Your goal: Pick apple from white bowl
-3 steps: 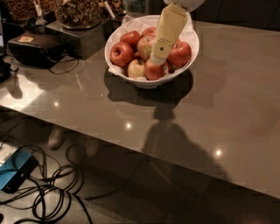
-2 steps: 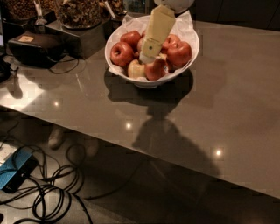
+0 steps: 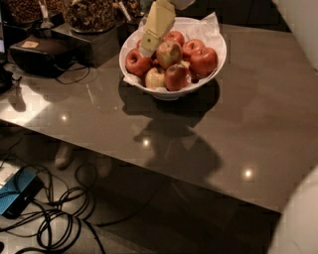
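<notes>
The white bowl [image 3: 213, 59], lined with crinkled white paper, stands on the dark table at the upper middle and holds several apples. The apple [image 3: 169, 52], large with mixed red and yellow-green skin, lies on top near the middle of the pile. Deep red apples [image 3: 203, 60] lie around it, and a small pale yellow one [image 3: 155, 78] lies at the front. My gripper [image 3: 147, 49], a cream-coloured slab, reaches down from the top edge over the bowl's left part. Its tip is just left of the apple, above a red apple [image 3: 135, 61].
A black device [image 3: 39, 55] with a cable lies at the table's left. Jars of dark snacks [image 3: 89, 14] stand on a black box [image 3: 97, 43] behind the bowl's left. Cables [image 3: 54, 218] and a blue box [image 3: 15, 194] lie on the floor. A white robot part [image 3: 298, 223] fills the lower right corner.
My gripper has moved left across the bowl, from over the middle of the pile to its left side. The large mixed-colour apple now shows uncovered.
</notes>
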Robot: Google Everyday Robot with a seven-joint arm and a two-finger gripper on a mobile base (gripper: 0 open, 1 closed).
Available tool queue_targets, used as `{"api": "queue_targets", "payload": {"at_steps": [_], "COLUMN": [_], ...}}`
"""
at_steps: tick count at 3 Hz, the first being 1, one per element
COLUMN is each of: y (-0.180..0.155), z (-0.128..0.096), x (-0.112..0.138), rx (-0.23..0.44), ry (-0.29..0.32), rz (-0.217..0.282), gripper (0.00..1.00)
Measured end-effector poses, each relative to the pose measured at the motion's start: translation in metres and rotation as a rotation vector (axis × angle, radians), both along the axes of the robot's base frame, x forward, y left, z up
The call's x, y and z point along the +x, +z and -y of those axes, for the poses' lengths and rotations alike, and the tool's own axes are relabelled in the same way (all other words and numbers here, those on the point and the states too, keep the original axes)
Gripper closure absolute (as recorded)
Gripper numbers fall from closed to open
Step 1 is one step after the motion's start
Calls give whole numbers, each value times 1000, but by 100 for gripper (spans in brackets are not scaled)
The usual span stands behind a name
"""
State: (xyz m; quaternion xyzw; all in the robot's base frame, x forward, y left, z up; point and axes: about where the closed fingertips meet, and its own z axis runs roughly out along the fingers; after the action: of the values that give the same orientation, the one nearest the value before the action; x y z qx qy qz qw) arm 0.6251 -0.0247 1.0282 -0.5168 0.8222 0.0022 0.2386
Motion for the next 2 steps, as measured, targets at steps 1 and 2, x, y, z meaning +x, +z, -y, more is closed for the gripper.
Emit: {"api": "queue_targets", "payload": {"at_steps": [1, 2], "y": [-8, -27], "z": [4, 6], "x": [24, 41], "rx": [10, 3], "ry": [-87, -145], "rz": [-29, -75], "gripper": [0, 0]}}
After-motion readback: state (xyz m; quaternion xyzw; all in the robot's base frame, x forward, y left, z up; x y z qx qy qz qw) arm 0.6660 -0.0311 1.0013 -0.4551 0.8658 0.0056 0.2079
